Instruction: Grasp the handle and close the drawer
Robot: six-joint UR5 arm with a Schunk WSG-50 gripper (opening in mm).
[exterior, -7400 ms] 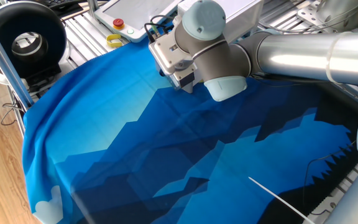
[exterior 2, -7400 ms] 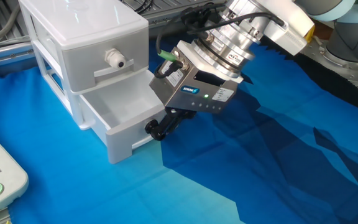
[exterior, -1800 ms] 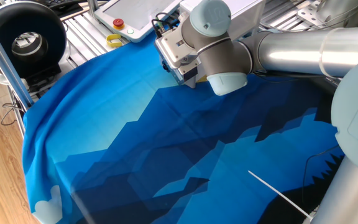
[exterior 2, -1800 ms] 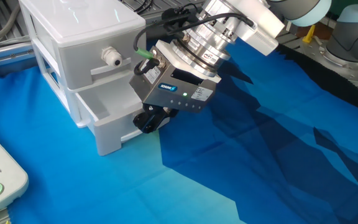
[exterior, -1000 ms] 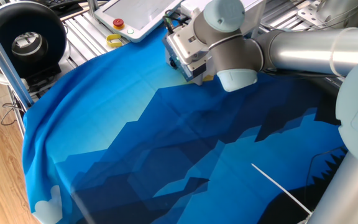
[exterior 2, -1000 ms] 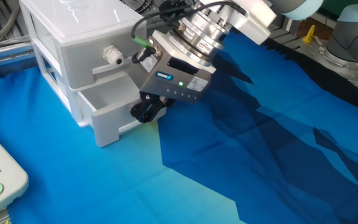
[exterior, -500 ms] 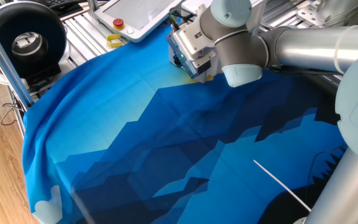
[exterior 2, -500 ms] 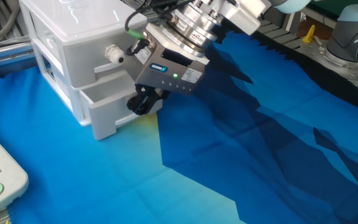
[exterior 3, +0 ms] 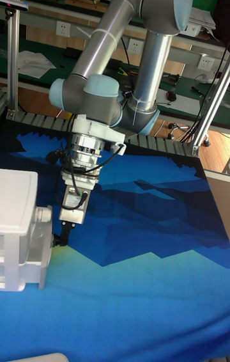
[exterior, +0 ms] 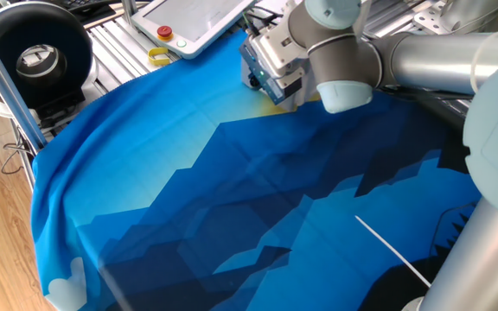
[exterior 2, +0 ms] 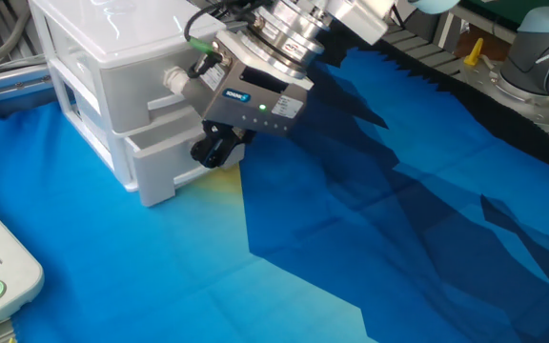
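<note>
1. A white cabinet is seen at the 10 o'clock corner of the other fixed view, standing on a blue cloth.
2. The drawer, the lower one, is seen projecting only slightly from the cabinet front; a narrow strip of its open top is visible.
3. The gripper is seen at 3 o'clock of the drawer front, its black fingers pressed against that panel.
4. The handle cannot be made out separately; the spot where the fingers meet the front is dark, so a closed grasp on the knob cannot be confirmed and the jaw width cannot be told.
5. A white knob is seen on the upper drawer, just at 9 o'clock of the gripper body.
6. In the tall fixed view the gripper is shown hanging down beside the cabinet, at its 3 o'clock, the fingertips close to the lower front.
7. In one fixed view only the arm and wrist are visible at 12 o'clock; a pendant with a red button lies at 11 o'clock.
</note>
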